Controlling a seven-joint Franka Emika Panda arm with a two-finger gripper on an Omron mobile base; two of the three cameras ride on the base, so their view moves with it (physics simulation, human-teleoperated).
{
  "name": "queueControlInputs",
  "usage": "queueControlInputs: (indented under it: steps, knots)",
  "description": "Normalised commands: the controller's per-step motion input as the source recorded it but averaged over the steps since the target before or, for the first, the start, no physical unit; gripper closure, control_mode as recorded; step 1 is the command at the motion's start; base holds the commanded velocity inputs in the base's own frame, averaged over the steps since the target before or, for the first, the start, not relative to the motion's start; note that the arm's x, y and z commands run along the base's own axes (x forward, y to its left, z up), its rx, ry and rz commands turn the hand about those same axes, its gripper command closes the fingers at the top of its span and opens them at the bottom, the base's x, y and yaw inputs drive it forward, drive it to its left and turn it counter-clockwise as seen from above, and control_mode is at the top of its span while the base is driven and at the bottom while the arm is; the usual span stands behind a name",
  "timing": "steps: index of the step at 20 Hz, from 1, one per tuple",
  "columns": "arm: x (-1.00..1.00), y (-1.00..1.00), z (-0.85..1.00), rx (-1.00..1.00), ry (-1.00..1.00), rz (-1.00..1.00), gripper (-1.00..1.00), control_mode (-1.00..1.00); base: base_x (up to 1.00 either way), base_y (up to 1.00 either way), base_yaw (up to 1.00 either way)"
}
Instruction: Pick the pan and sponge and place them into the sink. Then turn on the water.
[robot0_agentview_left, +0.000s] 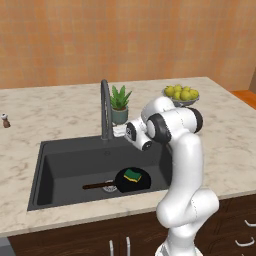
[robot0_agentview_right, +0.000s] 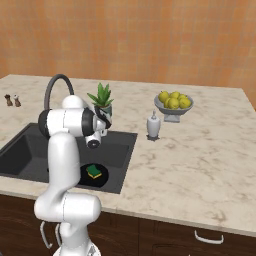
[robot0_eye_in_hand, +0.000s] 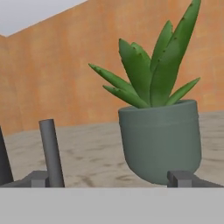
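The pan, round, black and matte, lies flat on the sink floor toward its front right corner, its thin brown handle running left past the round metal drain. The sponge, a small yellow block with a green scouring face, rests inside the pan. The sink is a deep rectangular dark grey basin set into the marbled beige surface. At its back edge rises the tap, a slim dark grey arched pipe.

The jaws stand wide open and empty, beside the tap at the back of the sink, their blocky dark tips low in the hand view. Ahead of them sits a plant with stiff pointed green leaves in a smooth, rounded grey-green pot, just behind the sink.

Further right on the surface stand a white soap bottle and a grey footed bowl of yellow-green fruit. Near the far left edge stand two small dark shakers.
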Motion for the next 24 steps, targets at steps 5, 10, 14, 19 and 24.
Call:
queueControlInputs:
  steps: [5,10,14,19,24]
  knots:
    - [0.00,-0.88,0.00,0.00,0.00,0.00,-1.00,-1.00,0.00,0.00,0.00]
    - [0.00,-1.00,0.00,0.04,0.02,0.00,-1.00,-1.00,0.00,0.00,0.00]
    - [0.02,-1.00,0.00,0.05,0.06,0.00,-1.00,-1.00,0.00,0.00,0.00]
    - [0.16,-1.00,0.00,0.08,0.09,-0.03,-1.00,-1.00,0.00,0.00,0.00]
    - [0.12,-1.00,0.00,0.08,0.07,-0.03,-1.00,-1.00,0.00,0.00,0.00]
